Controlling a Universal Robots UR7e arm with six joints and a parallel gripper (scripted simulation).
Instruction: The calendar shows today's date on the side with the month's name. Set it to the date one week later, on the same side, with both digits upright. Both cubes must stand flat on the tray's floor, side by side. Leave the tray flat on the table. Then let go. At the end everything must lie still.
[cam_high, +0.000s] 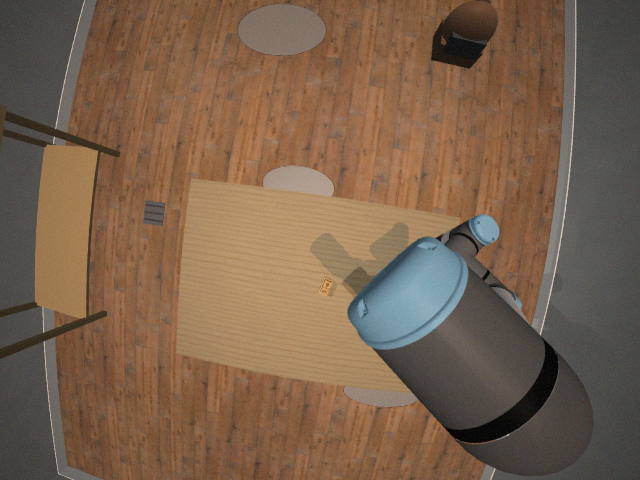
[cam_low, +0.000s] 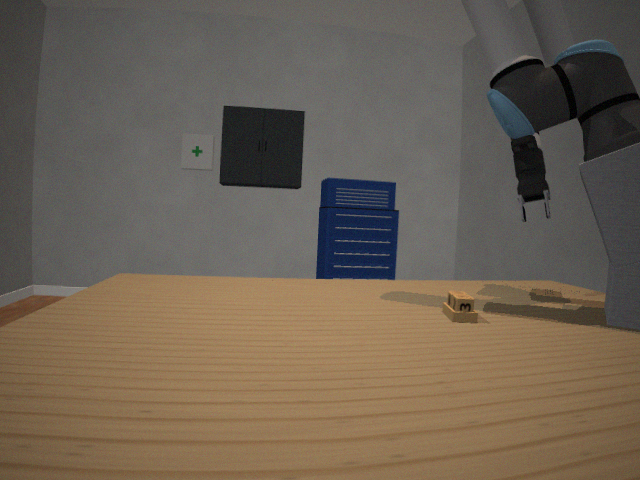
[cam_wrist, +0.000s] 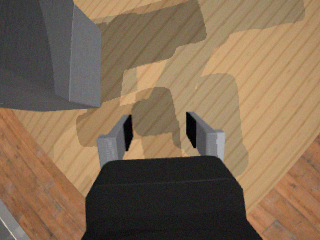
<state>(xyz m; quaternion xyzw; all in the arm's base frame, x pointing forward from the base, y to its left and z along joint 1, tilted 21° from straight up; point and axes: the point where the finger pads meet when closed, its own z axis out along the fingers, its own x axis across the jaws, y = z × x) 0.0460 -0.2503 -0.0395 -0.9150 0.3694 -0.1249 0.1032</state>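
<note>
— Looking at it from here, the gripper (cam_low: 535, 210) hangs high above the table (cam_low: 206, 361), fingers spread wide with nothing between them. The calendar (cam_low: 459, 306) sits well below it and off to one side.

— So nothing's started on the cubes?

— I'd say not. Both cubes (cam_low: 460, 300) seem to stand in the tray (cam_low: 459, 314), side by side, and the tray lies flat on the table. I can make out a 3 on the end of the near cube; the rest is too small to read.

— What worries you, then?

— Those cubes are tiny and packed close. If the fingers come down a little off beside the calendar, one could catch the tray's rim and tip or drag the whole thing. Or they could close on both cubes at once.

— And the digits?

— That's the bigger risk, I'd guess — turning a cube to the right face but leaving the number sideways or upside down, or facing away from the month's side. A cube set back tilted on the rim wouldn't lie still either.
</note>
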